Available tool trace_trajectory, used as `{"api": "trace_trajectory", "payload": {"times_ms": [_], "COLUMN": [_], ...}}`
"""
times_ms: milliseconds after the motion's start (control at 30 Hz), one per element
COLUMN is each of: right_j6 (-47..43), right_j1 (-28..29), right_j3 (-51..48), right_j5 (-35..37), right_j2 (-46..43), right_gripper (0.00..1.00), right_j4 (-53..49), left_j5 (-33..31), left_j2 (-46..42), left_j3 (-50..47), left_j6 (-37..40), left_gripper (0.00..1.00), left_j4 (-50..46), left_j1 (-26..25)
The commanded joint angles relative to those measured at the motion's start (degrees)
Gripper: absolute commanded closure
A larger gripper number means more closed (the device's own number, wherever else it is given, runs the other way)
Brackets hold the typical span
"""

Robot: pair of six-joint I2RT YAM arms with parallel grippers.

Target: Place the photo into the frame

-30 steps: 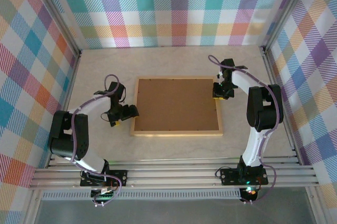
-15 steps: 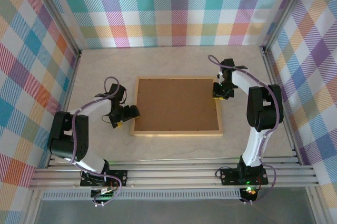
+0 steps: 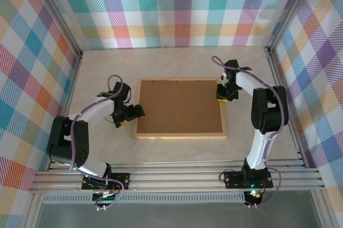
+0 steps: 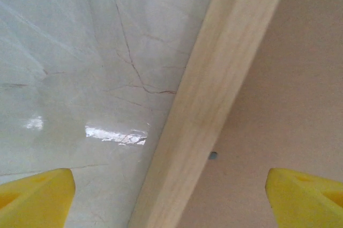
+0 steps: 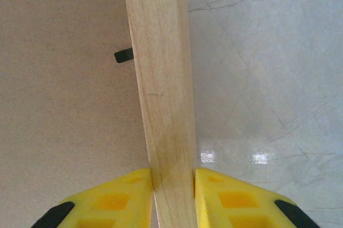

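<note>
Top external view: the frame lies flat at the middle of the table, face down, with its brown backing board uppermost and seated inside the light wooden rails. Whether the photo already lies beneath that board cannot be told, as the board covers the whole opening. Judged from this layout, the task is at a late stage: the board is in place, and the steps left are probably securing it and turning the frame face up. The right gripper sits at the far end of the right-hand rail. In the right wrist view its yellow fingers are pressed against both sides of the frame, so the right gripper is pinching that rail. A small dark tab projects from the rail onto the board, so the board appears retained at that spot. The left gripper is at the left-hand rail. In the left wrist view the left gripper is spread wide, one finger over the table and one over the board, with the rail of the frame running between them untouched. The table surface is pale, glossy, marble-patterned with thin dark veins, and it reflects the lighting. Walls of multicoloured plaid enclose the cell on three sides, and aluminium rails along the near edge carry both arm bases.
</note>
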Motion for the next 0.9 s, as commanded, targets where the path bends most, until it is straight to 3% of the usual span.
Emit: {"api": "trace_trajectory", "payload": {"times_ms": [0,467,767,867], "right_j6": [0.22,0.40,1.10,1.06], "right_j1": [0.47,0.47,0.41,0.42], "right_j3": [0.19,0.10,-1.01,-1.59], "right_j5": [-0.80,-1.28,-3.45,-2.53], "right_j2": [0.64,0.38,-0.75,-1.92], "right_gripper": [0.73,0.73,0.72,0.60], "right_j4": [0.29,0.37,0.69,0.28], "left_j5": [-2.04,-1.79,4.43,5.22], "left_j2": [-2.73,-1.55,1.19,3.32], "left_j3": [1.26,-5.02,-5.70,-4.60], "left_j6": [0.90,0.19,-1.19,-1.38], "left_gripper": [0.08,0.08,0.08,0.08], "left_j4": [-3.86,0.08,8.26,10.73], "left_j1": [1.13,2.64,2.69,2.64]}}
